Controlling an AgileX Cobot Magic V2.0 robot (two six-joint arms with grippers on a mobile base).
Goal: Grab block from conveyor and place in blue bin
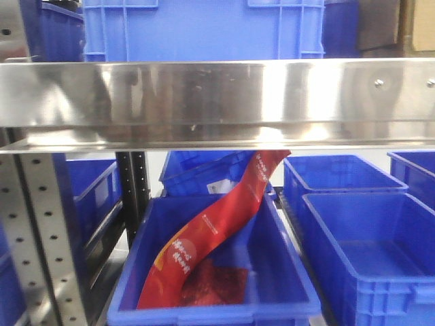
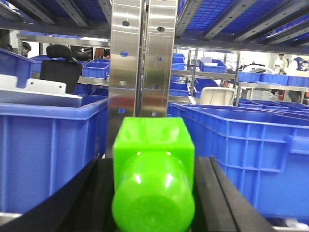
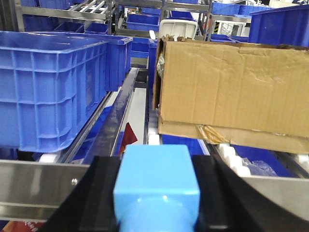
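My left gripper (image 2: 153, 193) with its bright green tip is empty, in front of a steel rack post (image 2: 140, 58) and between blue bins (image 2: 48, 150). My right gripper (image 3: 157, 193) with its light blue tip is empty, above a steel rail (image 3: 38, 188). The conveyor belt is out of view. In the front view a blue bin (image 1: 285, 299) below a steel shelf rail (image 1: 217, 102) holds a red packet (image 1: 211, 231). Neither gripper shows in the front view.
A brown cardboard box (image 3: 231, 92) sits on rollers at the right of the right wrist view. Stacked blue bins (image 3: 53, 82) stand at its left. More blue bins (image 1: 367, 231) sit at the right in the front view. A blue bin (image 2: 246, 154) stands right of the left gripper.
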